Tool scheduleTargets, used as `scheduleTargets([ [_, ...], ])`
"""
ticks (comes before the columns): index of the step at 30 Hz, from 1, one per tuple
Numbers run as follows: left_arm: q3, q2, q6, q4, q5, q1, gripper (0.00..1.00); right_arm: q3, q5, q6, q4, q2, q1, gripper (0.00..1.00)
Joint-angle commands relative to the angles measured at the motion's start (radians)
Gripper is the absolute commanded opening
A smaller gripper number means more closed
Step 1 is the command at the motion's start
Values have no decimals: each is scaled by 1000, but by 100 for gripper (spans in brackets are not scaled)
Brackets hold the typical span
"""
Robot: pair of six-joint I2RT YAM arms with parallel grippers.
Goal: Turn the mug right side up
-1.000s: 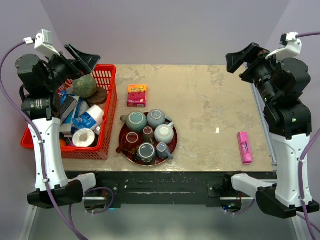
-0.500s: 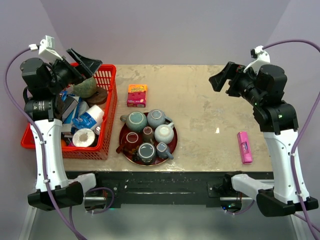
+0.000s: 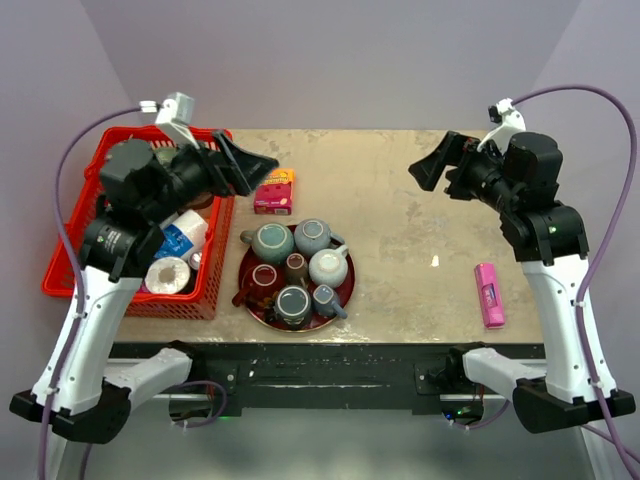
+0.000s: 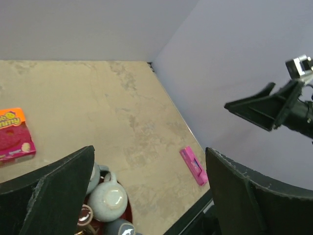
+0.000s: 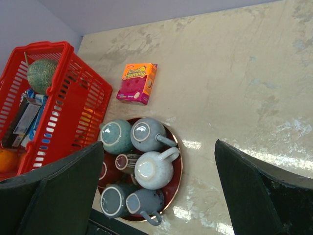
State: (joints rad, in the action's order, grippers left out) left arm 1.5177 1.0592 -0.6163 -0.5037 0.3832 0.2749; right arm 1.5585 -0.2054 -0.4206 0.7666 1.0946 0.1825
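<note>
Left hand [image 3: 252, 168]: raised clear of the worktop [image 3: 400, 200], fingers spread wide apart, nothing between them. Right hand [image 3: 428, 168]: likewise raised, fingers wide apart, nothing held. The two hands faced each other across the worktop, well apart.

Task item: the mugs [image 5: 152, 170] stood grouped on a round red tray [image 3: 247, 300], below the left hand and back toward the arm bases. From the right hand the tray lay well off to its left and lower. Several mugs appeared to show ringed bases upward, including one near the tray's front. Which mug the task concerns could not be determined. Neither hand touched the tray or any mug.

Other items: an orange and pink box [image 3: 273, 190] lay just beside the left hand's fingertips in the overhead view. A red basket [image 3: 215, 230] of assorted goods sat behind and below the left hand. A pink bar [image 3: 489, 294] lay below the right hand, toward that arm's base.
</note>
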Motion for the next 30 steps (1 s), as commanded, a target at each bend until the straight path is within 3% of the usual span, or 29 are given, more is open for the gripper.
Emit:
scheduleTargets([
  [1, -43, 1, 16, 10, -209, 249, 99, -18, -11, -20, -21, 2, -2, 99],
  [7, -50, 105, -123, -151, -643, 663, 98, -64, 142, -75, -6, -28, -2, 99],
  [9, -24, 165, -228, -263, -787, 740, 97, -75, 243, -116, 7, -41, -2, 99],
  [12, -25, 225, -347, -366, -880, 855, 97, -112, 305, -144, 8, -67, -3, 99],
  [19, -97, 269, -604, -467, -965, 965, 96, -164, 363, -155, 28, -78, -3, 99],
  [30, -108, 429, -1028, -549, -939, 1046, 95, -238, 370, -144, 111, -96, -2, 99],
])
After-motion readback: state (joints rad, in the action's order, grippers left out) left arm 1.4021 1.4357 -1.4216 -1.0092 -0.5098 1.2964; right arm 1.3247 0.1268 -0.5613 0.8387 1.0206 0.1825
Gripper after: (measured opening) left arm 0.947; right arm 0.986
